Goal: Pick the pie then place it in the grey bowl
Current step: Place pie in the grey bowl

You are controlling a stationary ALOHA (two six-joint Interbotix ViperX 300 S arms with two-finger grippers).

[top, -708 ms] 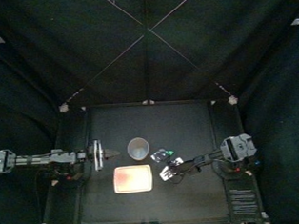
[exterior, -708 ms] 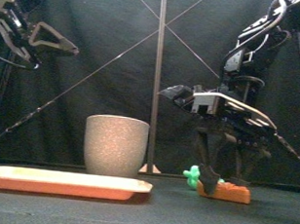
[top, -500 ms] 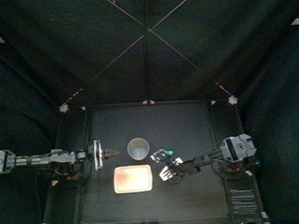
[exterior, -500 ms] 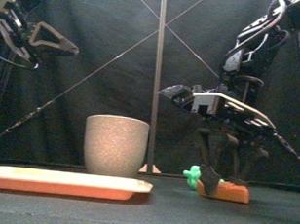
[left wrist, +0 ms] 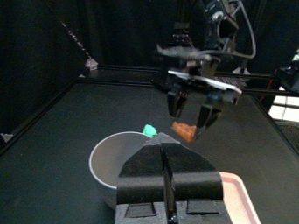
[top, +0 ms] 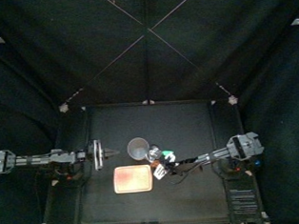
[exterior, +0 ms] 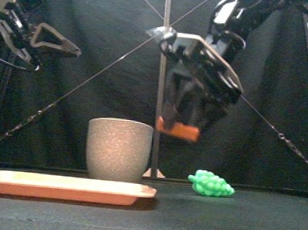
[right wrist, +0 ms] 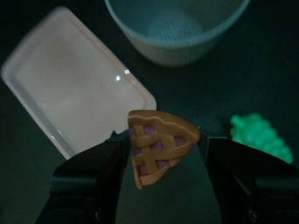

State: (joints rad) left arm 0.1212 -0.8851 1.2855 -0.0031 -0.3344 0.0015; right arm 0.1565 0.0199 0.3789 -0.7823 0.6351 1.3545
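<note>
One risk: your right gripper (exterior: 186, 112) pinches the pie (exterior: 180, 131) just short of the grey bowl (exterior: 119, 149) — release early and it drops outside.

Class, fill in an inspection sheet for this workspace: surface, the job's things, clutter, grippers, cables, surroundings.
Surface: black table, level.
Job's things: pie held off the table, near the grey bowl but not in it; bowl upright.
Clutter: pink tray flat at the front; green toy on the table.
Grippers: right gripper jaws shut on the pie; left gripper jaws shut, empty, at the left.
Cables: black, along the right arm.
Surroundings: black curtains.
</note>
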